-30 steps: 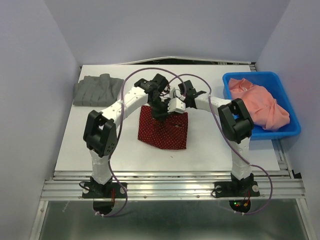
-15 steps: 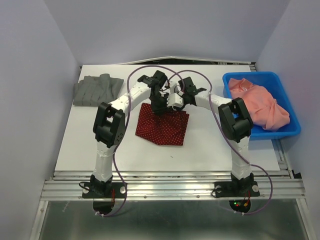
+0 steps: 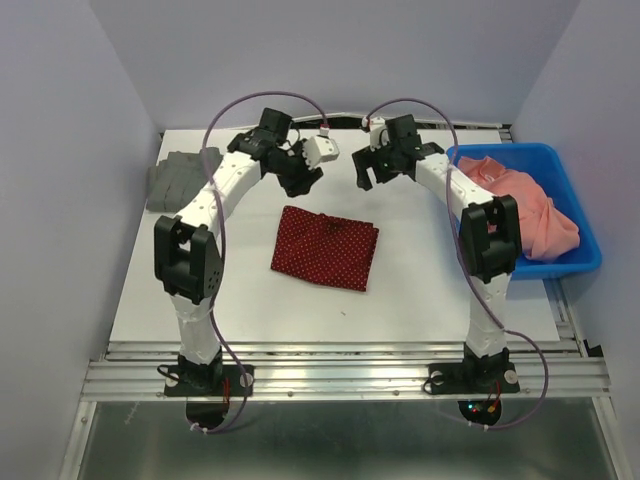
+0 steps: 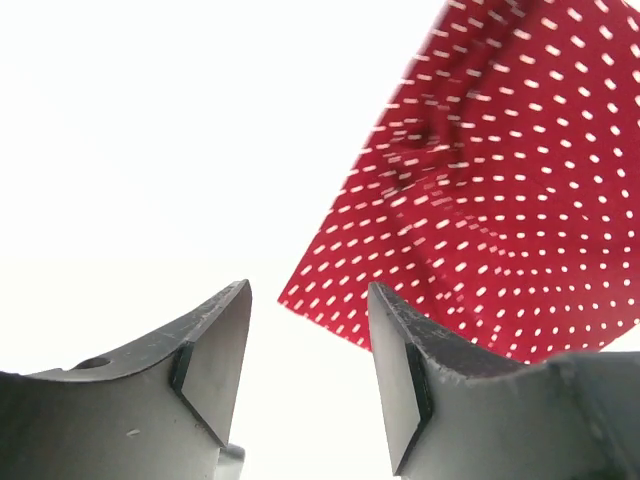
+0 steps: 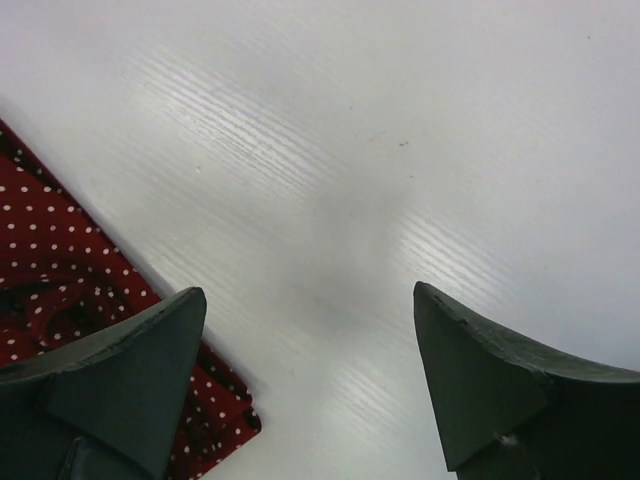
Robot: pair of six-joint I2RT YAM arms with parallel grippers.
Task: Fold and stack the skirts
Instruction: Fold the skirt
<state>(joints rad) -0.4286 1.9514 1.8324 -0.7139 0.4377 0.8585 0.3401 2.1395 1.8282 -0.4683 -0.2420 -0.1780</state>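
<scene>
The dark red polka-dot skirt (image 3: 325, 248) lies folded into a rough rectangle on the middle of the white table. It also shows in the left wrist view (image 4: 500, 200) and at the left edge of the right wrist view (image 5: 60, 270). The dark grey skirt (image 3: 180, 178) lies folded at the table's far left. My left gripper (image 3: 303, 176) is open and empty, raised behind the red skirt's far left corner. My right gripper (image 3: 366, 170) is open and empty, raised behind its far right corner. Neither touches cloth.
A blue bin (image 3: 575, 262) at the right edge holds a crumpled salmon-pink cloth (image 3: 520, 205). Bare white table (image 3: 430, 270) lies between the red skirt and the bin, and more in front of the skirt.
Both grippers have let go of the red skirt and lifted back toward the far side of the table. The skirt now lies flat, folded in a rectangle.
</scene>
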